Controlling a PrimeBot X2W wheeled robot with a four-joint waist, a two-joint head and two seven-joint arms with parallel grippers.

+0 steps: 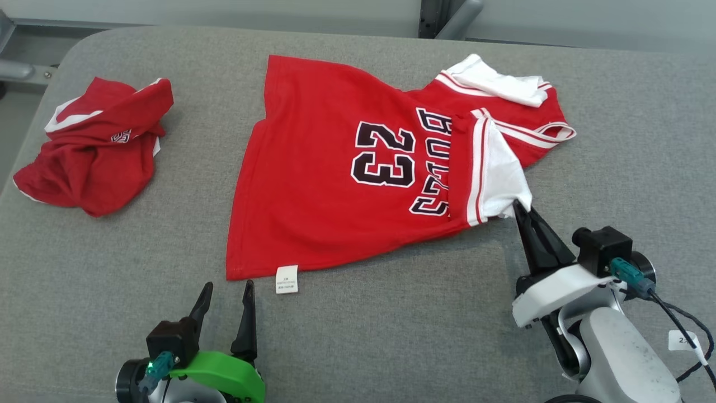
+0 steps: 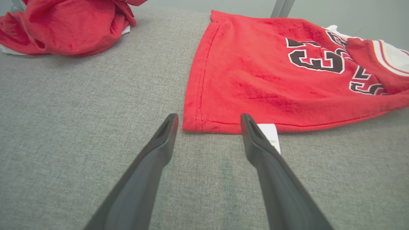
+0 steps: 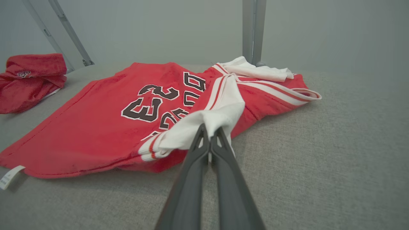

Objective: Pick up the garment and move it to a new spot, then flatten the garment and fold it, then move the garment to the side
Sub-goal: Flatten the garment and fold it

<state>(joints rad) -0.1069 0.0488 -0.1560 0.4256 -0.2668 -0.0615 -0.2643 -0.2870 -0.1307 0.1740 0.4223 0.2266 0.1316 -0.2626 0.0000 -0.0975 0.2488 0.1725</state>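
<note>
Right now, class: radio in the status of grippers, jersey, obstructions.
Right gripper shut on white sleeve. Left gripper open, tips at jersey hem corner. Jersey spread, not yet folded. Crumpled red garment apart, far left.

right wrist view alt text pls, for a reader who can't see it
The right gripper is pinched shut on the white sleeve of a red number 23 jersey lying spread on a grey cloth table. A second red garment lies crumpled at the far left.
</note>
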